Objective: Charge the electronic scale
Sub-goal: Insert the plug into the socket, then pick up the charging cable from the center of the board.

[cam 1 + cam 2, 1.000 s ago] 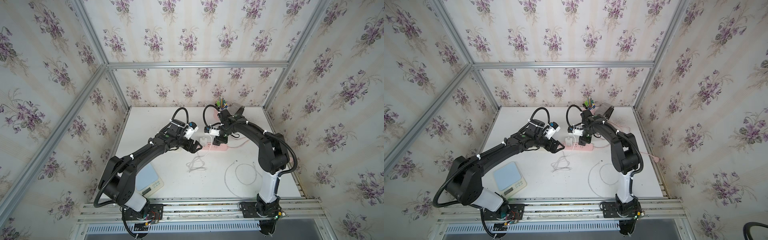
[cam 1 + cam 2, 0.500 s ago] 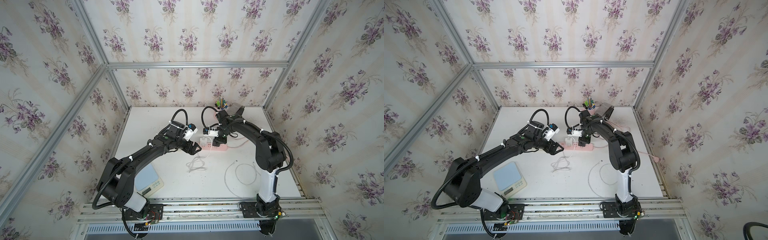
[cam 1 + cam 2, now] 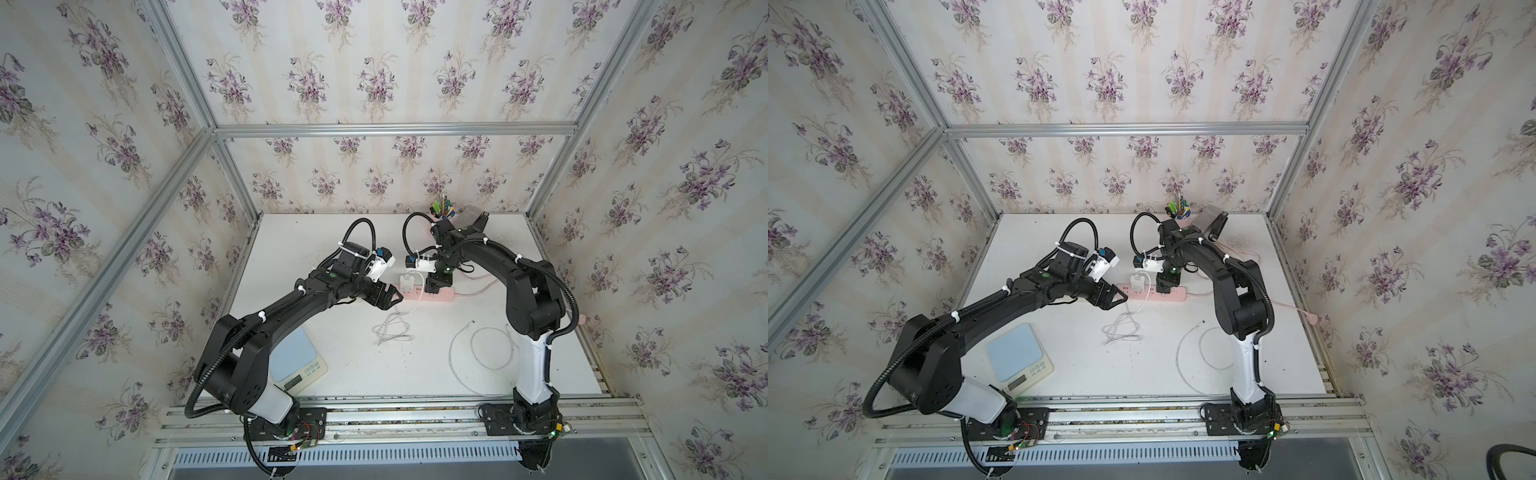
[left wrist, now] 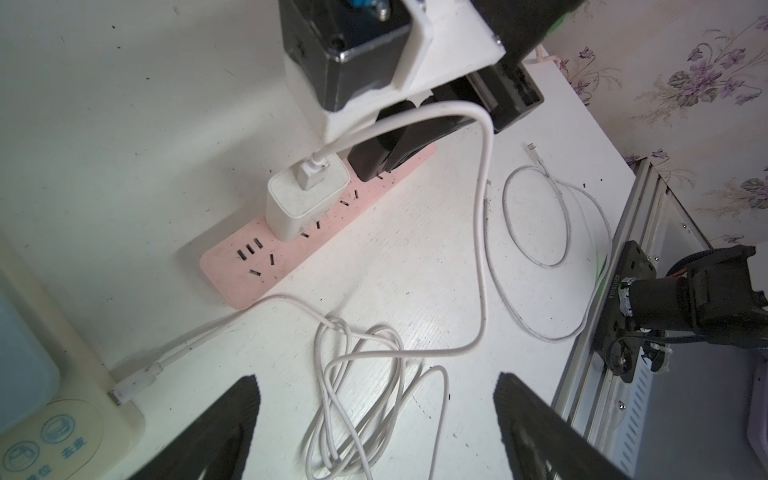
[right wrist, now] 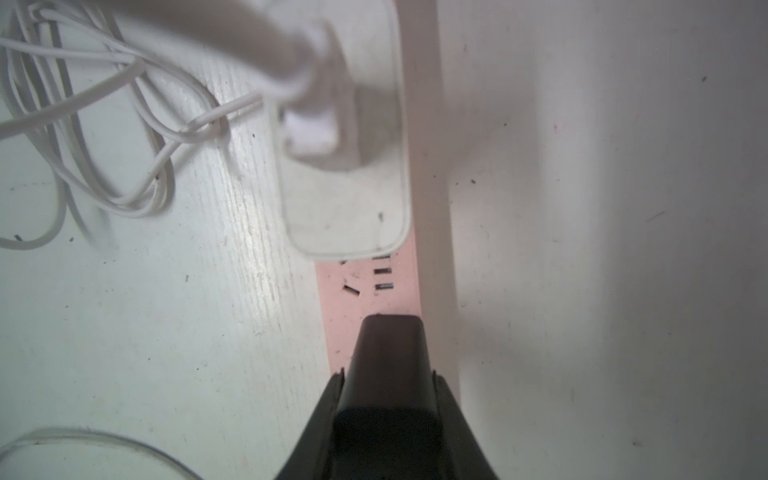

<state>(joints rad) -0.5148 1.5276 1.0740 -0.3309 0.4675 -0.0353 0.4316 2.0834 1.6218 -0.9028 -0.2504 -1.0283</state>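
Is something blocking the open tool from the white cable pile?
Nothing visible does. The left tool hangs open by the coiled cable, and no other thing lies between them.

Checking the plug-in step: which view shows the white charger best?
Left wrist view: the white charger is sharp and whole, seated in the pink power strip, cable attached. Right wrist view shows it close but blurred; both top views show it small.
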